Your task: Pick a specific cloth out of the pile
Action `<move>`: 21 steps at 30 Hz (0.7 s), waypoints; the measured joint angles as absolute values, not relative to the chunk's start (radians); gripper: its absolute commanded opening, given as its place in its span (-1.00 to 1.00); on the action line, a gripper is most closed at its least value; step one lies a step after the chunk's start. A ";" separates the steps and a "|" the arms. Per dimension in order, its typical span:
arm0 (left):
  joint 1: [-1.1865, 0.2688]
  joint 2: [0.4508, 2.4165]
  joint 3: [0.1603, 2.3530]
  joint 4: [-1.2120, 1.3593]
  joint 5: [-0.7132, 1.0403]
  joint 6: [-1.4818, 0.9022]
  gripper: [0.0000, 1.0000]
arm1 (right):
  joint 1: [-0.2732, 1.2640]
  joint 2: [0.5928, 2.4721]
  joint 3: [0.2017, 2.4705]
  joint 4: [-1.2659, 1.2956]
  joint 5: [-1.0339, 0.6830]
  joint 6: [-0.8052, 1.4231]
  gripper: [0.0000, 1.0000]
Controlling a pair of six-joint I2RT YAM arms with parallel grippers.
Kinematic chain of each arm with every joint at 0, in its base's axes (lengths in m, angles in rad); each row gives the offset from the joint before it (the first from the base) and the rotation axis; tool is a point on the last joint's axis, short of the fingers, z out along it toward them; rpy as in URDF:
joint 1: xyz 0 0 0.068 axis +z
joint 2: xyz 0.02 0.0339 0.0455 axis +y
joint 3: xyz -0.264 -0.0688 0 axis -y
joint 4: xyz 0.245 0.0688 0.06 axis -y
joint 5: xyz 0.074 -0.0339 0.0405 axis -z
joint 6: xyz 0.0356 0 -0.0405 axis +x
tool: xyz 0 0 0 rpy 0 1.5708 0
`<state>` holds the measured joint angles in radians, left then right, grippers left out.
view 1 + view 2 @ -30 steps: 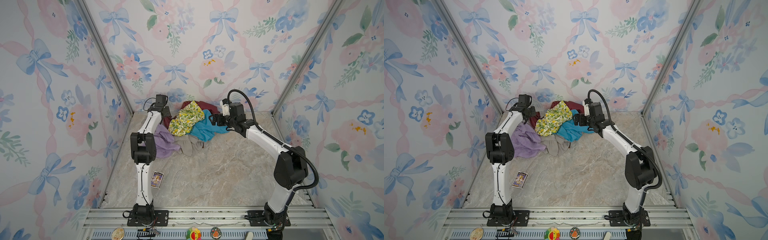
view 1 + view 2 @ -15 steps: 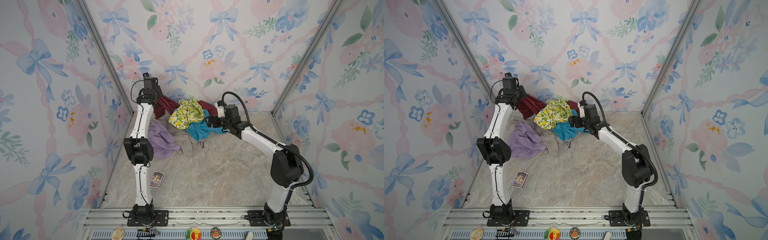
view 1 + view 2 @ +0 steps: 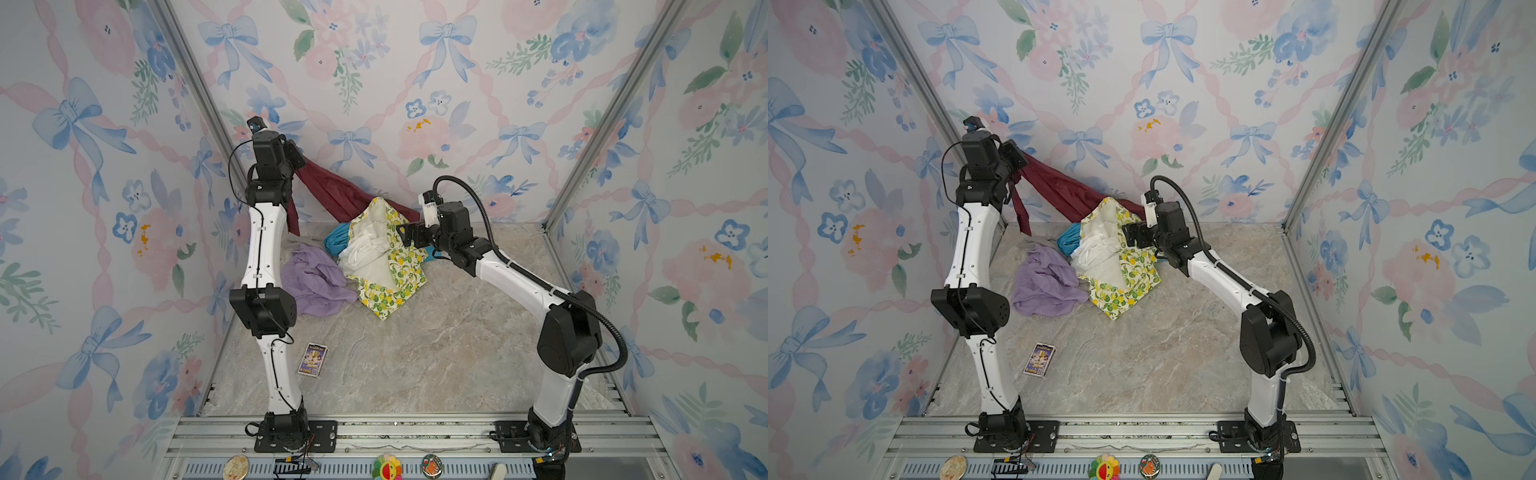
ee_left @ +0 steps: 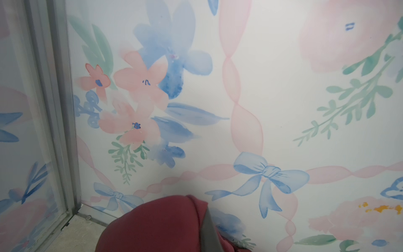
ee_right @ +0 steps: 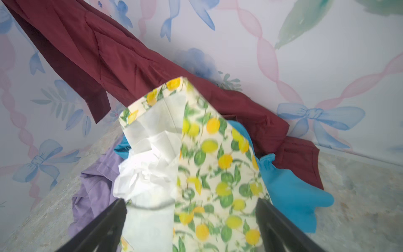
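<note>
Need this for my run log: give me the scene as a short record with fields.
left gripper: shut on the maroon cloth, raised high near the back-left corner
maroon cloth: stretched from that gripper down into the pile; lower end under the lemon-print cloth
right gripper: open, jaws either side of the lemon-print cloth
rest of pile: teal cloth, lilac cloth
elsewhere on table: small card pack

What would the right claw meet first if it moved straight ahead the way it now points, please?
Most likely the lemon-print cloth: it sits ahead of the open right claw, with the maroon cloth farther behind, though depth is unclear.
</note>
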<state>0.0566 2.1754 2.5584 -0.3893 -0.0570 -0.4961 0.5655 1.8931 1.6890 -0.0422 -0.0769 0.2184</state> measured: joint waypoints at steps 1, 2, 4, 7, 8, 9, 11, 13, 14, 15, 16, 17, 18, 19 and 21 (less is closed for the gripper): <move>0.058 2.169 2.559 -0.382 -0.048 -0.503 -1.00 | 0.575 1.903 1.726 -0.046 -0.071 0.211 0.92; 0.059 2.162 2.559 -0.375 -0.039 -0.509 -1.00 | 0.583 1.913 1.758 -0.047 -0.067 0.201 0.93; 0.061 2.153 2.560 -0.359 -0.020 -0.523 -1.00 | 0.605 1.927 1.816 -0.046 -0.057 0.180 0.94; 0.062 2.143 2.561 -0.333 0.015 -0.550 -1.00 | 0.634 1.942 1.877 -0.028 -0.044 0.154 0.96; 0.062 2.141 2.561 -0.324 0.029 -0.560 -1.00 | 0.640 1.946 1.888 -0.016 -0.042 0.147 0.97; 0.062 2.141 2.562 -0.312 0.044 -0.572 -1.00 | 0.645 1.951 1.895 0.004 -0.041 0.142 0.98; 0.062 2.141 2.562 -0.300 0.072 -0.591 -1.00 | 0.651 1.967 1.900 0.057 -0.039 0.132 0.99; 0.058 2.141 2.562 -0.292 0.101 -0.607 -1.00 | 0.656 2.001 1.913 0.118 -0.040 0.126 1.00; 0.054 2.141 2.562 -0.290 0.113 -0.614 -1.00 | 0.656 2.024 1.924 0.144 -0.040 0.123 1.00; 0.048 2.141 2.562 -0.284 0.127 -0.616 -1.00 | 0.656 2.049 1.932 0.174 -0.040 0.121 0.99; 0.040 2.141 2.562 -0.281 0.139 -0.623 -1.00 | 0.656 2.077 1.937 0.209 -0.040 0.120 0.98; 0.031 2.141 2.561 -0.278 0.150 -0.625 -1.00 | 0.656 2.096 1.937 0.234 -0.040 0.118 0.98; 0.018 2.140 2.558 -0.272 0.162 -0.627 -1.00 | 0.656 2.122 1.937 0.266 -0.040 0.118 0.97; 0.001 2.138 2.550 -0.265 0.174 -0.629 -1.00 | 0.656 2.147 1.937 0.299 -0.041 0.118 0.96; -0.033 2.135 2.537 -0.256 0.192 -0.629 -1.00 | 0.656 2.192 1.937 0.362 -0.041 0.119 0.95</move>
